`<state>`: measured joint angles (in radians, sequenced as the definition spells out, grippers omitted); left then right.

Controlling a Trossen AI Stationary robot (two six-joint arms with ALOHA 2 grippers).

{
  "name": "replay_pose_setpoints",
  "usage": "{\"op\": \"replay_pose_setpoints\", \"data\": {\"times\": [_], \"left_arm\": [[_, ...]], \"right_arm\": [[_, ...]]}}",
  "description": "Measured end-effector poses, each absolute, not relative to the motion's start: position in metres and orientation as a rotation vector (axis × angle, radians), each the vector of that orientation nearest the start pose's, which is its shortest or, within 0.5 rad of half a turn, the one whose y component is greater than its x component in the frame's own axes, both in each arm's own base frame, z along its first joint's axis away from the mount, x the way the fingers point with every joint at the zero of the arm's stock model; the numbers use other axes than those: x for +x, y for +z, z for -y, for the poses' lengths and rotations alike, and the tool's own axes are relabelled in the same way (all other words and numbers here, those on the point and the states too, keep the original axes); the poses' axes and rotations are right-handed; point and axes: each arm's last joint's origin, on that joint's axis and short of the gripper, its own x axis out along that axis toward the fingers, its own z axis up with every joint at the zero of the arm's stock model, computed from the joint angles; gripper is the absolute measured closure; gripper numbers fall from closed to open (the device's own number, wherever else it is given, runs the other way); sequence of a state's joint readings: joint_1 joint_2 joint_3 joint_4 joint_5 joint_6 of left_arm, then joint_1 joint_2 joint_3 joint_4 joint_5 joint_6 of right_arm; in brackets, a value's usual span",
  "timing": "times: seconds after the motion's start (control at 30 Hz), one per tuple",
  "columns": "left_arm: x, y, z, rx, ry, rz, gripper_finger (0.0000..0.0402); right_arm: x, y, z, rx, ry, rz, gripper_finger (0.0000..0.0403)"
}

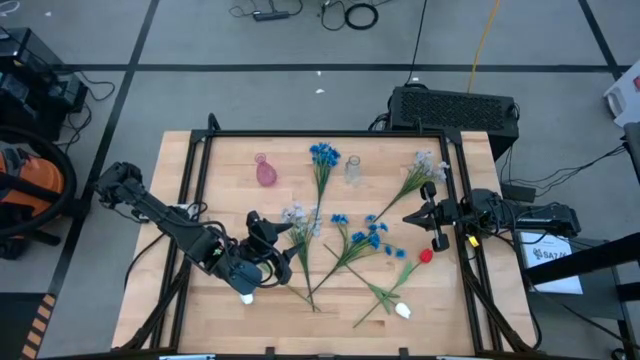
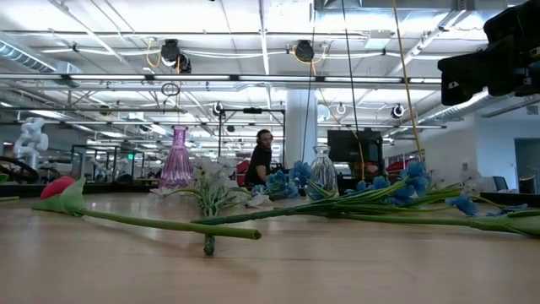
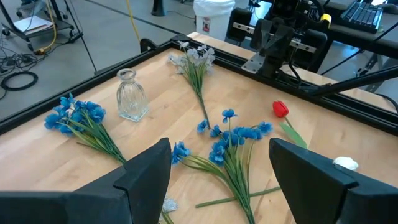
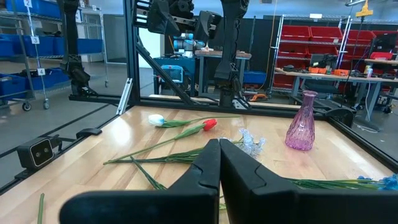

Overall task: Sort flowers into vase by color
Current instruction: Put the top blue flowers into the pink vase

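nothing is sorted yet: every flower (image 1: 352,243) lies on the table (image 1: 230,310), the pink vase (image 1: 265,171) and clear vase (image 1: 352,170) empty, the left gripper (image 1: 268,233) wide open and holding nothing, the right gripper (image 1: 414,215) closed and empty.

I had a light wooden table (image 1: 200,310) with a black frame around its edge. Two small vases stood on it toward the far side: a pink vase (image 1: 265,171) and a clear glass vase (image 1: 352,170), apart from each other. Between them a blue flower (image 1: 323,156) lay flat, its stem pointing toward the near edge. A pale lavender-white spray (image 1: 426,166) lay close to the right rail. Another pale spray (image 1: 295,214) lay left of centre, and a loose heap of blue flowers (image 1: 370,235) lay in the middle, stems crossing. Nearer the front right lay a red tulip (image 1: 425,256) and a white tulip (image 1: 402,311).
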<state>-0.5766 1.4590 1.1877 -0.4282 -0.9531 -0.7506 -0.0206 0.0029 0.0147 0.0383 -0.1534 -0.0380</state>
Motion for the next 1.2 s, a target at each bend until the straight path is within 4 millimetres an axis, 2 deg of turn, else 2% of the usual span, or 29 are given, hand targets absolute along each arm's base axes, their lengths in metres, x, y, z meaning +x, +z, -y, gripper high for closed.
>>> {"op": "replay_pose_setpoints", "data": {"times": [0.43, 0.57, 0.73, 0.93, 1.1, 1.2], "left_arm": [[0.271, 0.304, 0.148, -0.238, 0.517, -0.338, 0.0126], [0.271, 0.303, 0.149, -0.253, 0.469, -0.372, 0.0126], [0.278, 0.302, 0.138, -0.225, 0.438, -0.422, 0.0126], [0.299, 0.299, 0.098, -0.319, 0.419, -0.495, 0.0126], [0.327, 0.293, 0.043, -0.440, 0.495, -0.458, 0.0126], [0.345, 0.283, 0.008, -0.497, 0.536, -0.434, 0.0126]], "right_arm": [[0.097, 0.172, -0.002, -0.042, 0.131, 0.053, 0.0403], [0.097, 0.172, -0.002, -0.042, 0.132, 0.053, 0.0403], [0.097, 0.172, -0.002, -0.042, 0.131, 0.053, 0.0403], [0.097, 0.172, -0.002, -0.042, 0.132, 0.053, 0.0403], [0.097, 0.172, -0.002, -0.042, 0.132, 0.052, 0.0403], [0.097, 0.172, -0.002, -0.042, 0.132, 0.052, 0.0403]]}}
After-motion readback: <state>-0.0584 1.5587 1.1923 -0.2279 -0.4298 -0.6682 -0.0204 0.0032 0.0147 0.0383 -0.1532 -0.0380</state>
